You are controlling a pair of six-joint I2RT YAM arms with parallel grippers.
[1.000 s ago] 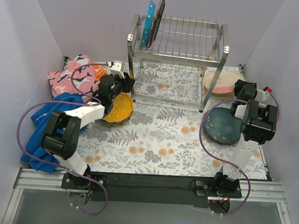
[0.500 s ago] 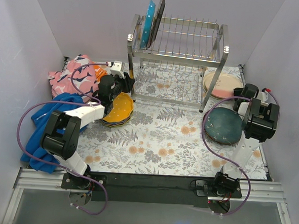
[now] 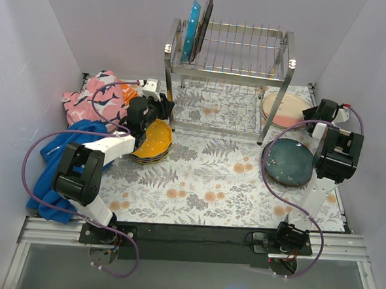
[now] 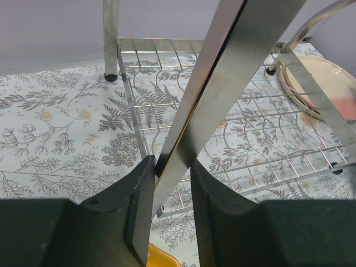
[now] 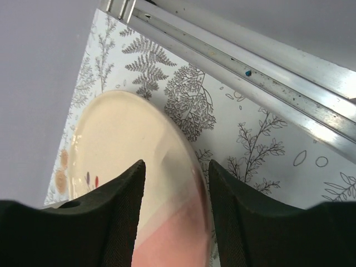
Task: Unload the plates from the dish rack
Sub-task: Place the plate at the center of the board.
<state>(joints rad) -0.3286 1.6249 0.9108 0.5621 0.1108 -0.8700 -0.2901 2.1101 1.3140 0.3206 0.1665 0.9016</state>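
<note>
While two plates stand upright in the top slots at the left end of the rack (image 3: 228, 52), a teal plate (image 3: 190, 30) and a square plate (image 3: 205, 21), the others lie on the worktop (image 3: 204, 178). From above I see orange plates (image 3: 155, 139) by the rack's front-left leg (image 3: 168, 84), a dark plate (image 3: 289, 161) at the right, and a cream plate (image 3: 280, 107) behind it. The left tool (image 3: 162, 107) sits at that leg; the right tool (image 3: 316, 113) hangs over the cream plate's right edge.

From the left wrist, the fingers are closed on the leg, the chrome bar pinched between them. I take that as steadying the rack.

From the right wrist, the fingers stand apart on either side of the cream plate's rim, gripping nothing. Part of the plate (image 5: 178, 239) is pink.

This looks like the end of a set-down. Next, the right tool must lift clear, cross to the rack's left end and draw one plate straight up by its rim, since the two stand close together.
</note>
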